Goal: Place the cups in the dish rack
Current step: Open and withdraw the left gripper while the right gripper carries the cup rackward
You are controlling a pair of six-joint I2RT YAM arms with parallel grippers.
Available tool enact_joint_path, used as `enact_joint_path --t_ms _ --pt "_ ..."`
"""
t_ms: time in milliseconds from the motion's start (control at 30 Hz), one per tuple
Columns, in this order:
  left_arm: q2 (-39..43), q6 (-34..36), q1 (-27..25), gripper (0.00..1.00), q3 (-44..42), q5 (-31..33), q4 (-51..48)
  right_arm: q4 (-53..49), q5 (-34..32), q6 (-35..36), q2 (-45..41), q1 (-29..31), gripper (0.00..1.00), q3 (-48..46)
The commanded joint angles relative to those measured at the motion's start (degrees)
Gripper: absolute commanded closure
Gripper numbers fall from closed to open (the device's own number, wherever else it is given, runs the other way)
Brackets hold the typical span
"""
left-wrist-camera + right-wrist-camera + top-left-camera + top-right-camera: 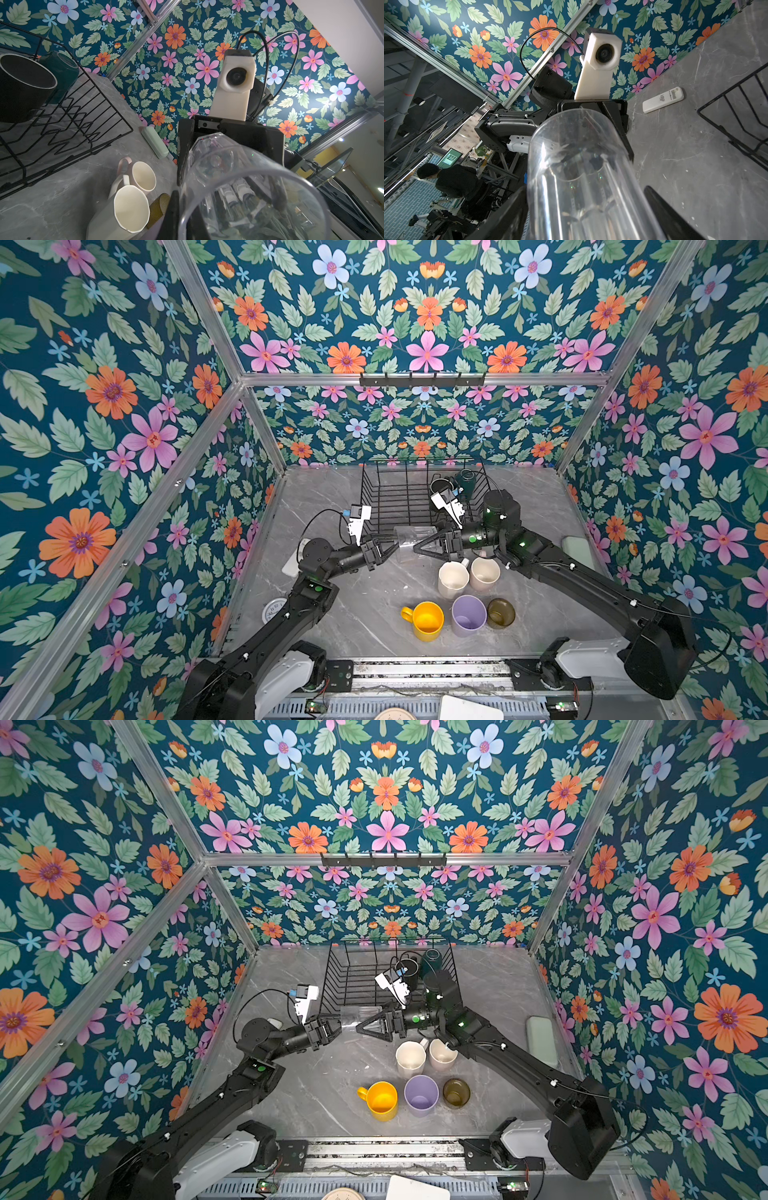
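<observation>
The clear glass is held on its side in the air, just in front of the dish rack, between the two arms. It is seen in both top views.

The left arm is stretched from 7 o'clock toward the middle, with its wrist turned toward 3 o'clock. The left gripper is pressed tight on one end of the clear glass. The right arm is bent in from 4 o'clock, and its wrist is turned toward 9 o'clock. The right gripper is placed around the other end of the clear glass, with its jaws spread wide on both sides. It cannot be told if the glass is squeezed by them.

The black mug and the dark green mug are seen in the rack, at its 2 o'clock corner.

On the table, the white mug and the pale pink mug are stood side by side, touching. Nearer 6 o'clock, the yellow mug, the lavender tumbler and the amber-brown glass are lined up in a row.
</observation>
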State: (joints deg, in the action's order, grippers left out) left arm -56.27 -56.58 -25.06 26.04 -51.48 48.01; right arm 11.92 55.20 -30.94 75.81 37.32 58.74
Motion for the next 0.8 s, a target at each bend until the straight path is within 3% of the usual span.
enact_joint_path --t_ms 0,400,567,667,767 --pt "0.6 -0.1 0.0 1.00 0.2 -0.1 6.1 -0.1 -3.2 -1.1 0.6 0.0 0.22 0.0" --pt "1.4 -0.3 -0.1 1.00 -0.5 2.0 6.5 -2.3 -7.1 -2.6 1.0 0.0 0.60 0.8" --pt "1.5 -0.3 0.1 1.00 -0.8 2.7 6.4 -5.3 -9.4 -3.1 1.4 0.0 0.91 2.3" --pt "1.6 -0.1 0.2 1.00 -0.9 3.3 5.7 -7.3 -11.3 -3.1 1.1 0.0 0.99 3.0" --pt "1.8 0.2 0.3 0.96 -0.7 3.8 4.5 -10.1 -13.1 -3.5 0.7 -0.1 1.00 4.2"
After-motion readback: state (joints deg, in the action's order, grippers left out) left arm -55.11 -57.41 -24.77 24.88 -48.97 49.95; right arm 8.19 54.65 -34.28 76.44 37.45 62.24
